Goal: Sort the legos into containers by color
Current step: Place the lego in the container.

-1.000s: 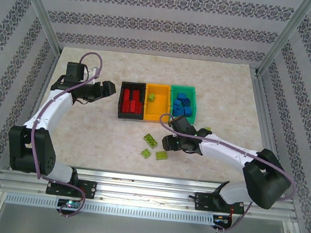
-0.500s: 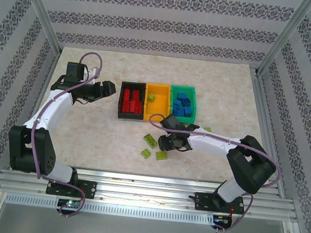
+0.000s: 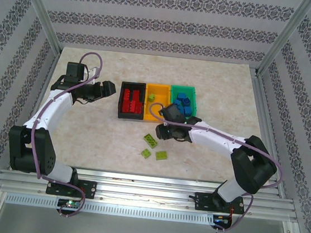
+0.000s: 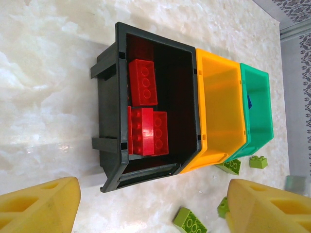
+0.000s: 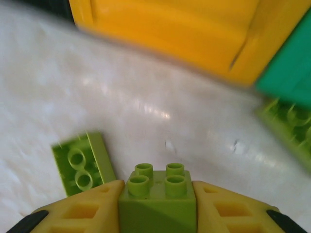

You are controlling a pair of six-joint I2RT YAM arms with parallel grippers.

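My right gripper (image 5: 158, 187) is shut on a lime green lego (image 5: 158, 204), studs up, between its yellow fingers. In the top view this gripper (image 3: 163, 130) hangs just in front of the orange-yellow container (image 3: 157, 106). The black container (image 3: 122, 98) holds several red legos (image 4: 143, 82). The green container (image 3: 192, 91) holds blue legos (image 3: 181, 104). One lime lego (image 3: 151, 97) lies in the orange-yellow container. Five lime legos (image 3: 151, 140) lie loose on the table. My left gripper (image 3: 111, 88) stands open left of the black container, with nothing between its fingers (image 4: 41, 204).
A lime lego (image 5: 82, 162) lies studs-down on the table just left of my right fingers, and another (image 5: 289, 126) lies below the green container's corner (image 5: 286, 68). Metal frame posts and patterned walls ring the marble-look table (image 3: 86, 136).
My right gripper has shut on the lime lego and moved left and toward the bins with it. The left arm has not moved.
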